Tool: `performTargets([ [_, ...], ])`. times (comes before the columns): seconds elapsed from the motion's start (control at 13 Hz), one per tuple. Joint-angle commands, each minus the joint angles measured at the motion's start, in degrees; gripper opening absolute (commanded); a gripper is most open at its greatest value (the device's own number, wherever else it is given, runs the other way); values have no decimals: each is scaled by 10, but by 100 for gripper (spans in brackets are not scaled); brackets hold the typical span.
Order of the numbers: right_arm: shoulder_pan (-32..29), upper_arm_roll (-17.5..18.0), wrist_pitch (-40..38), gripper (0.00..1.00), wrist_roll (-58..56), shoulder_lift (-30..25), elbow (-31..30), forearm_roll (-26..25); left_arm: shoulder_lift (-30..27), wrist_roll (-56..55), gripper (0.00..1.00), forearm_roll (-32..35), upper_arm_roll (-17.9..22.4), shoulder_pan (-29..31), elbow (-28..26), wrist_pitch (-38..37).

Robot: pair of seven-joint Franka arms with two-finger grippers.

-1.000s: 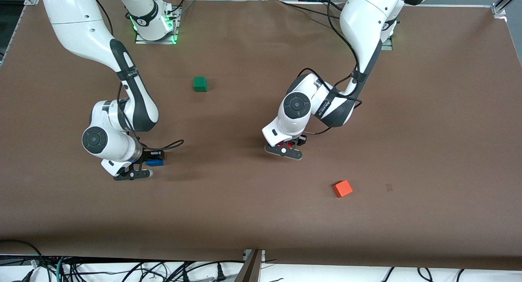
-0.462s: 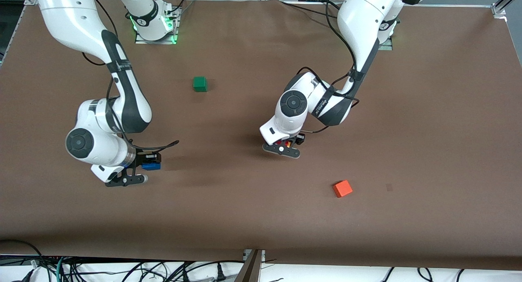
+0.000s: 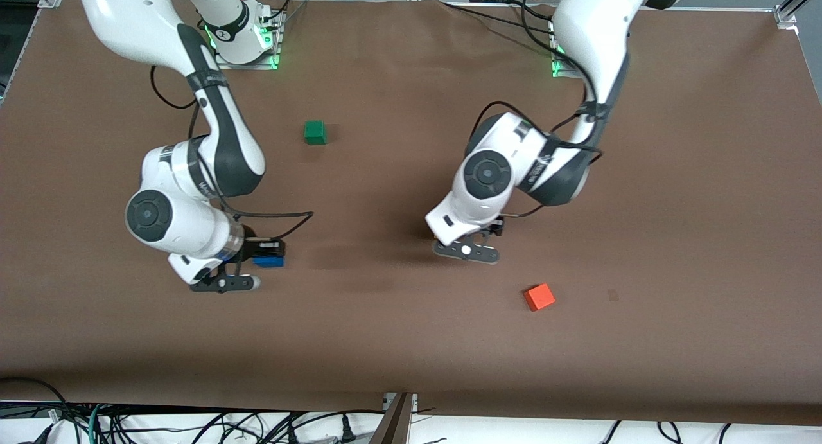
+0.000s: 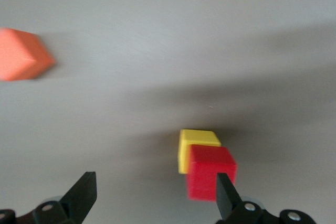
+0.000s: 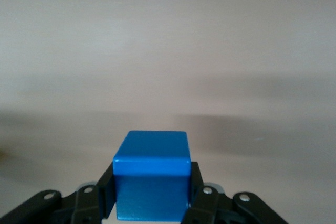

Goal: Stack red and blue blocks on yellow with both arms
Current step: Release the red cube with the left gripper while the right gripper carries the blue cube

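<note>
The deep red block (image 4: 211,178) sits on the yellow cube (image 4: 198,139), a little off-centre, in the left wrist view. My left gripper (image 4: 155,187) is open and empty above them, with the red block close by one finger (image 4: 227,196). In the front view my left gripper (image 3: 478,238) is over the table's middle and its hand hides both cubes. My right gripper (image 3: 260,261) is shut on the blue block (image 3: 268,261) and holds it above the table toward the right arm's end. The blue block (image 5: 152,166) fills the space between the right gripper's (image 5: 151,195) fingers.
A green cube (image 3: 314,132) lies on the brown table (image 3: 674,206) farther from the front camera, between the arms. A lighter orange-red cube (image 3: 539,297) lies nearer the front camera than the left gripper; it also shows in the left wrist view (image 4: 22,55).
My right gripper has carried the blue block toward the table's middle. My left hand has shifted toward the left arm's end, and the red block no longer shows between its fingers in the front view.
</note>
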Motion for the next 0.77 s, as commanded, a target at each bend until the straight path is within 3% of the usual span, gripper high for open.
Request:
performTargets([
  [0.0,50,-2,-11,43,112,8,42,31,-41,1,100,-8,-2,72,59,-72],
  [0.23,128,-5,-5,43,253,48,116,25,-95,2,100,-5,-1,168,59,-73],
  [0.38,180,-7,-5,43,332,78,166,-17,-122,4,100,-11,-6,237,59,-76],
  [0.69,253,-9,58,44,416,125,199,-71,-160,5,100,-10,-8,321,58,-125],
])
